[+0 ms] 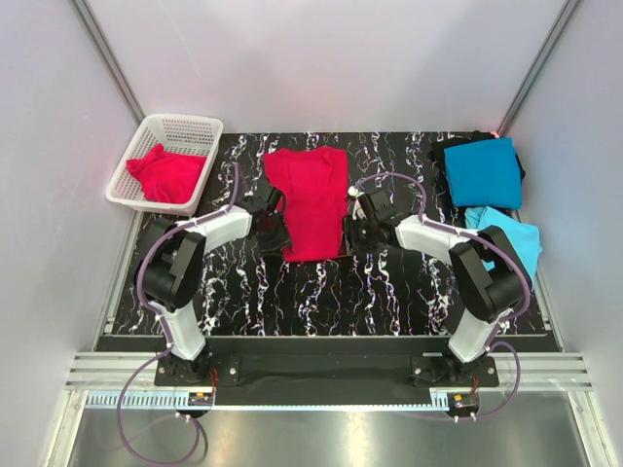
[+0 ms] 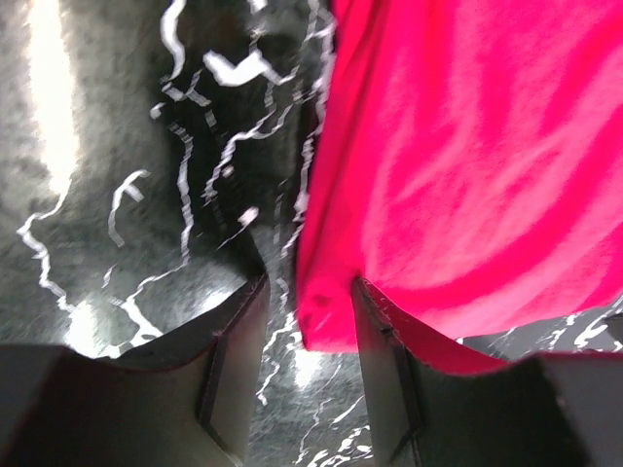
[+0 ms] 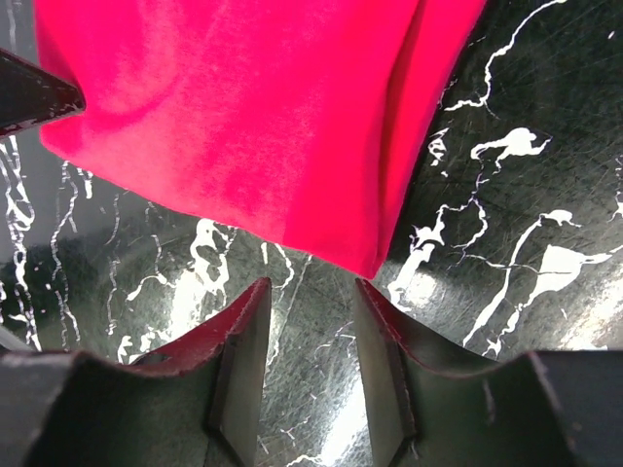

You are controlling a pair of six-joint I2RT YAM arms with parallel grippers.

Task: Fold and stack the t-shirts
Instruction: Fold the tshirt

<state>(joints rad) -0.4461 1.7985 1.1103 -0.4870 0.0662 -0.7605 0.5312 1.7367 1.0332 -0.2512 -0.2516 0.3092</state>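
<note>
Basket (image 1: 181,120), teal t-shirt (image 1: 484,172): top view only

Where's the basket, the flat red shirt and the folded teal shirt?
White plastic mesh basket (image 1: 185,120): top view, far rim.
Flat crimson cloth t-shirt (image 1: 311,199): top view, middle.
Folded teal cloth t-shirt (image 1: 484,173): top view, back right.

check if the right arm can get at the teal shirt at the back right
Probably yes. The teal shirt lies uncovered at the back right, on that arm's side, and the right claw is open and empty just short of the red shirt, so nothing seems to block a swing over.
</note>
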